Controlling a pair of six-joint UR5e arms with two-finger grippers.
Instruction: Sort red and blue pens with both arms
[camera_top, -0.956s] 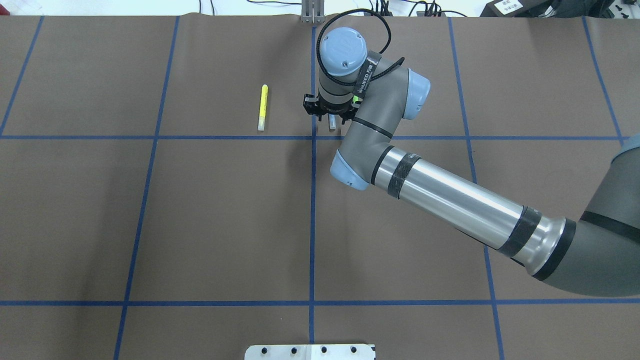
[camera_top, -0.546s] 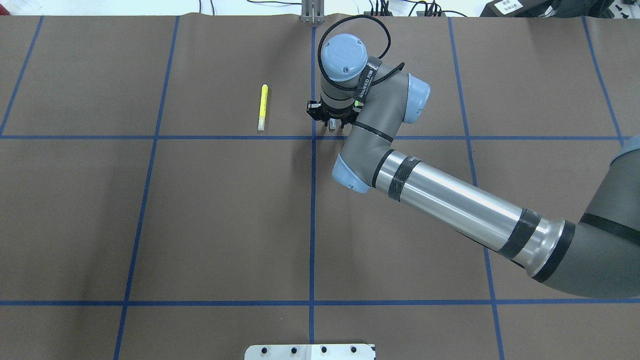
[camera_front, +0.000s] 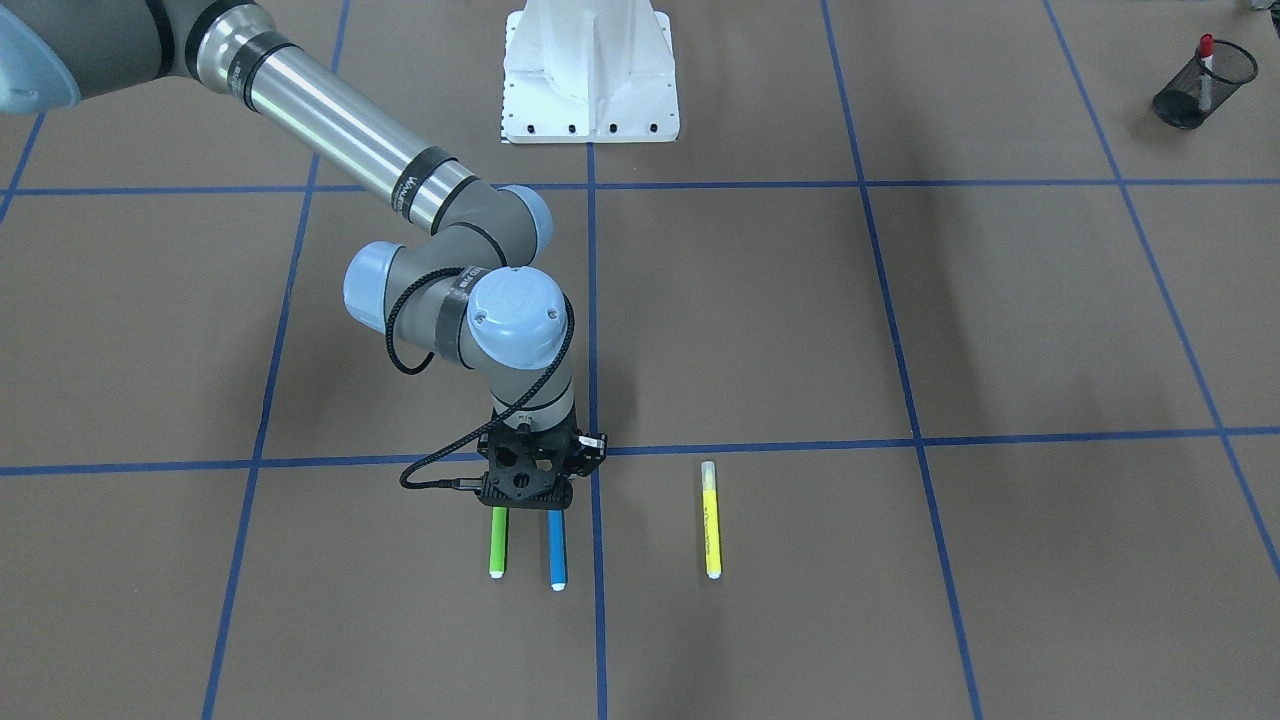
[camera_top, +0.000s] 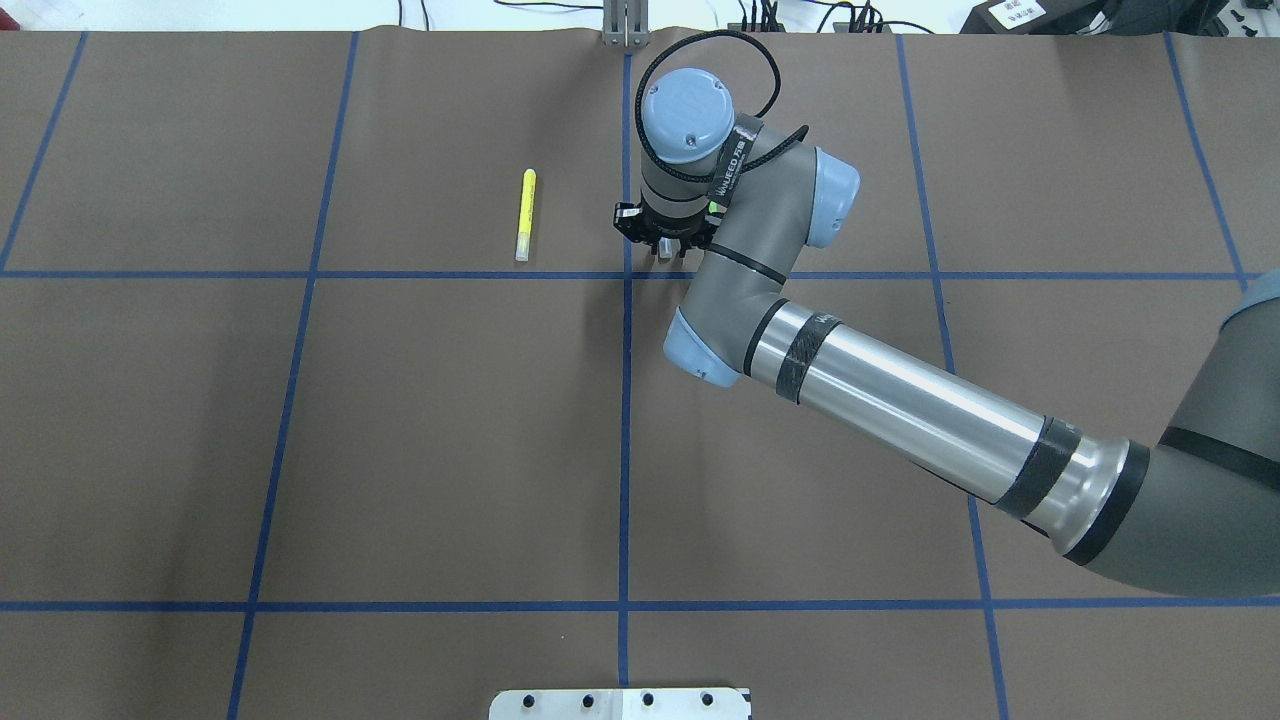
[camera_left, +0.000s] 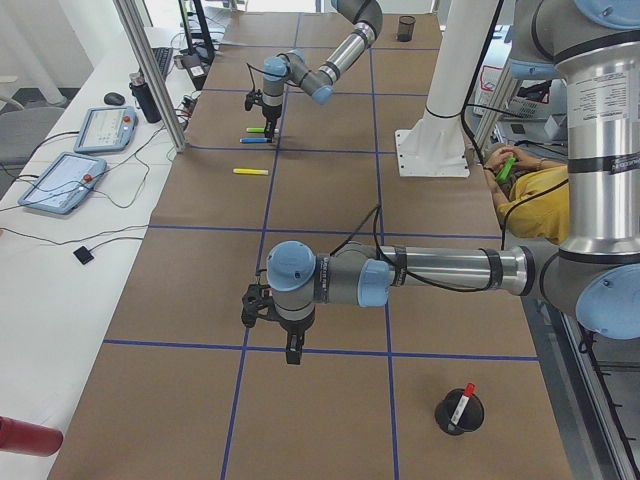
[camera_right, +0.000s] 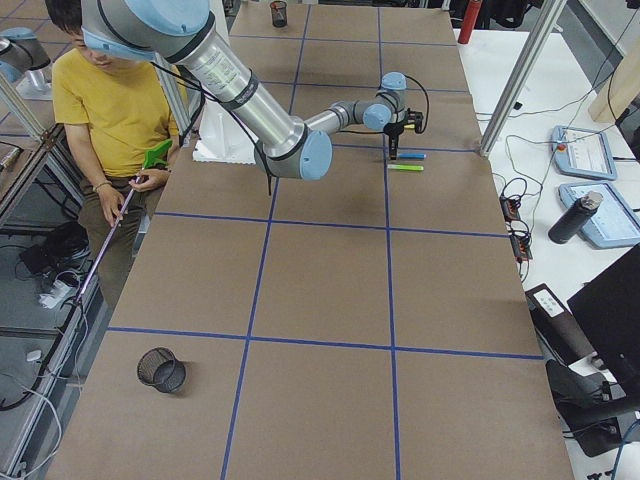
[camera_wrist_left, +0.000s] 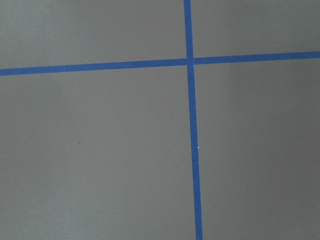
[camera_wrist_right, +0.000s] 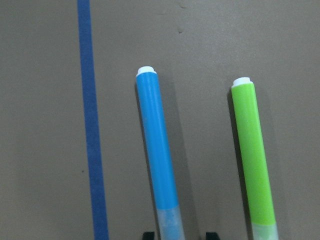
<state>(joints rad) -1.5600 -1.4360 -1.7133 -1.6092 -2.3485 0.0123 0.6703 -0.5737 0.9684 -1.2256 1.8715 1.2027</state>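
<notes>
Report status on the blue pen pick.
Right gripper open, astride blue pen cap. Left gripper state unclear. Green pen close alongside, not touching. Red pen in mesh cup.

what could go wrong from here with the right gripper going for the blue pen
The right gripper straddles the blue-barrelled pen at its clear cap, far from the middle, so the pen may droop or swing when lifted. The green-barrelled marker lies close alongside, parallel; the gripper might nudge it.

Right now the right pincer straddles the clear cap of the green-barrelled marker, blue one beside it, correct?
No. The right pincer straddles the clear cap of the blue-barrelled marker; the green-barrelled marker lies beside it. The right wrist view shows it.
</notes>
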